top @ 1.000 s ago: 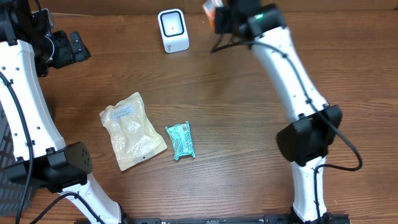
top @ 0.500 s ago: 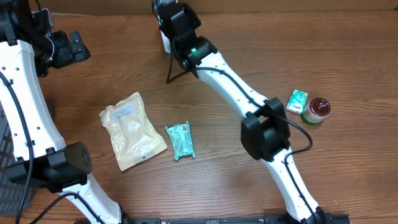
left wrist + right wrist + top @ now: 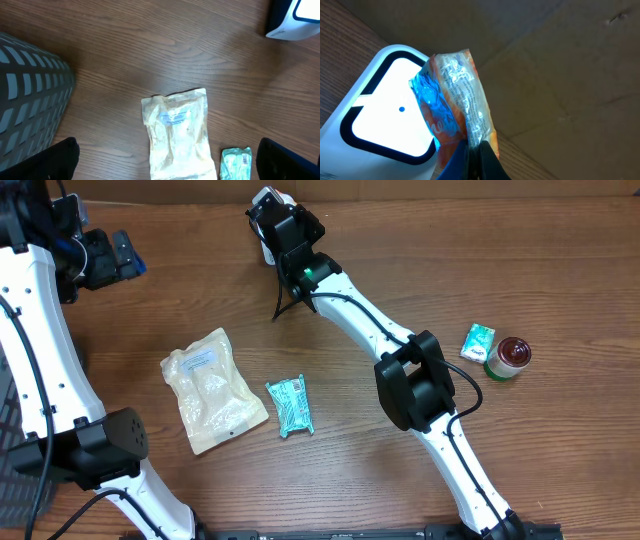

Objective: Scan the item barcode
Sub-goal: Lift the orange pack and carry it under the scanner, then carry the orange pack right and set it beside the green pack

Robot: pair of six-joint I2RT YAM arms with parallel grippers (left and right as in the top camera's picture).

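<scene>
- Brown wood-grain table [image 3: 400,270] under both arms. A cardboard wall [image 3: 560,65] fills the background of the right wrist view.
- White scanner [image 3: 380,125]: at the table's far edge, lit window towards the right wrist camera. From overhead the right arm covers most of it and only a white corner shows.
- Right gripper [image 3: 479,150]: jaws pinched together on the lower end of the snack packet. The frame's bottom edge cuts off most of the fingers.
- Snack packet [image 3: 455,100]: orange and blue crinkled foil, held upright just in front of the scanner window and overlapping its right side. The print is blurred, so I cannot tell whether a barcode faces the window.
- Left gripper [image 3: 115,258]: jaws spread wide and holding nothing, above the table's far left. Its 2 fingers [image 3: 60,160] show only as dark shapes in the bottom corners.
- Beige pouch [image 3: 212,390]: flat on the table, white label unreadable.
- Teal packet [image 3: 290,406]: just right of the pouch, cut off by the bottom edge in the left wrist view.
- Second teal packet [image 3: 478,340] and red-lidded jar [image 3: 510,357]: side by side at the right.
- Grey slatted basket [image 3: 30,85]: cut off at the left edge.
</scene>
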